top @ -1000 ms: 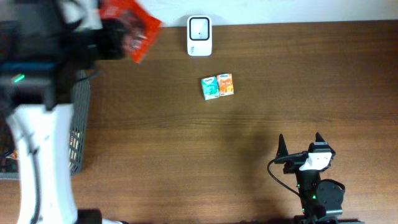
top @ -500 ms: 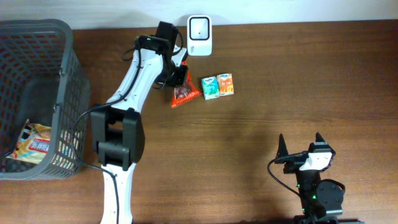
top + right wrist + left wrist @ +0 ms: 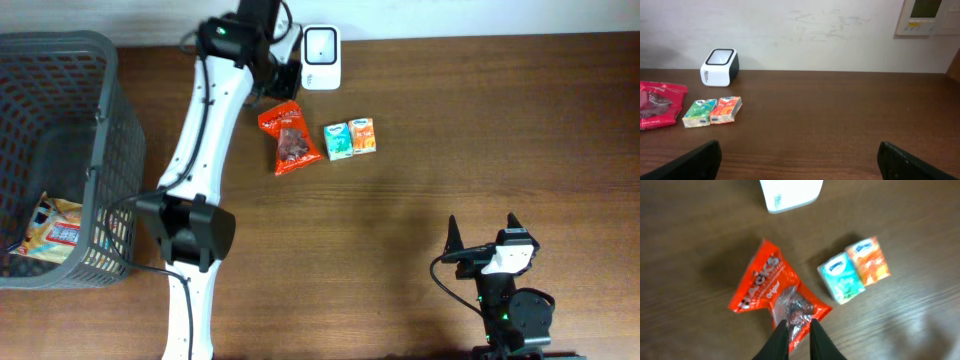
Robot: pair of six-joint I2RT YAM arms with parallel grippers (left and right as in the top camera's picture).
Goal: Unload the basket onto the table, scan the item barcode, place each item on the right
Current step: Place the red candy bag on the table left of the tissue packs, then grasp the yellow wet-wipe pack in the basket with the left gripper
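Observation:
The item, a red snack bag (image 3: pixel 290 140), lies flat on the table just below the white barcode scanner (image 3: pixel 320 58). My left gripper (image 3: pixel 287 82) hangs above the bag, its arm reaching in from the front left. In the left wrist view the bag (image 3: pixel 767 290) shows beneath and between the fingertips of my left gripper (image 3: pixel 797 326), whose jaws stand a narrow gap apart with nothing pinched. The scanner (image 3: pixel 790 192) sits at the top edge. My right gripper (image 3: pixel 483 228) rests wide open and empty at the front right, seen also as right gripper (image 3: pixel 799 152).
Two small tissue packs, teal (image 3: pixel 337 141) and orange (image 3: pixel 362 136), lie right of the bag. A grey wire basket (image 3: pixel 105 120) stands at the left edge with a snack packet (image 3: pixel 55 230) inside. A wall (image 3: pixel 815 30) backs the table.
The left gripper carried the red bag from high at the back left down beside the scanner, then let it go. The bag now lies flat and the gripper has risen. The right arm has not moved.

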